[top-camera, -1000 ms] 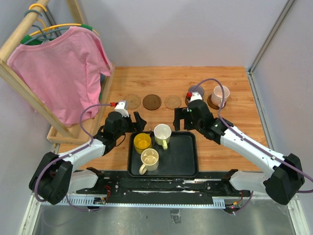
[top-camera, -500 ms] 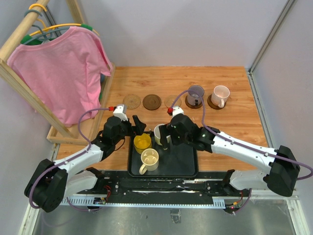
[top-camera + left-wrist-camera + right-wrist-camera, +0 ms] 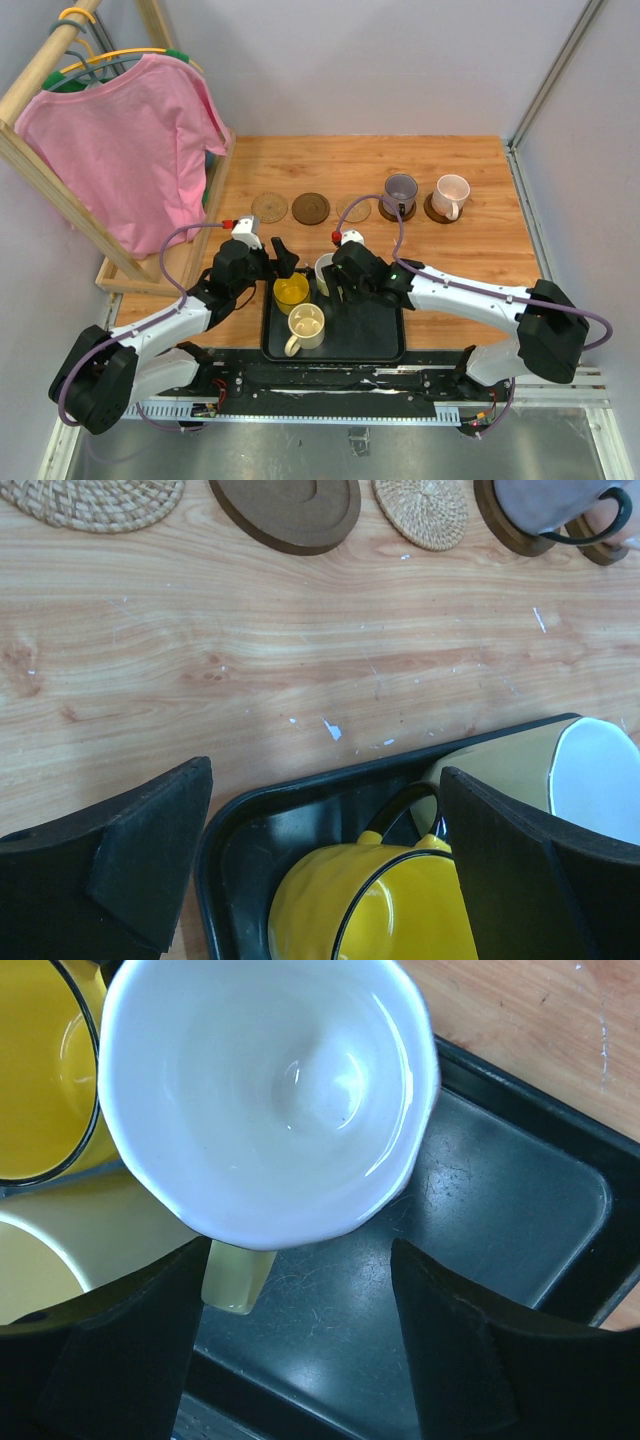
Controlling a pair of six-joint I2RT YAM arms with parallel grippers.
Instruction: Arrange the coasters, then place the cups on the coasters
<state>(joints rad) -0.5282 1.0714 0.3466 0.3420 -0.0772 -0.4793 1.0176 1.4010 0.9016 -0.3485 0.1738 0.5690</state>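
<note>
Wooden table (image 3: 470, 265), black tray (image 3: 378, 322) at its near edge, five round coasters (image 3: 310, 208) in a row behind

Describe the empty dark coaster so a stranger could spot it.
On the wooden table, beyond the black tray, lies a row of coasters. The dark brown coaster is second from left, between two tan ones; the other dark ones carry cups.

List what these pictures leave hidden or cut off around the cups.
- Top view: whitish-green cup, mostly covered by the right gripper.
- Left wrist view: yellow cup, cut off by the bottom edge.
- Left wrist view: greyish-purple cup, cut off by the top edge.
- Right wrist view: cream cup, cut by the left edge.
</note>
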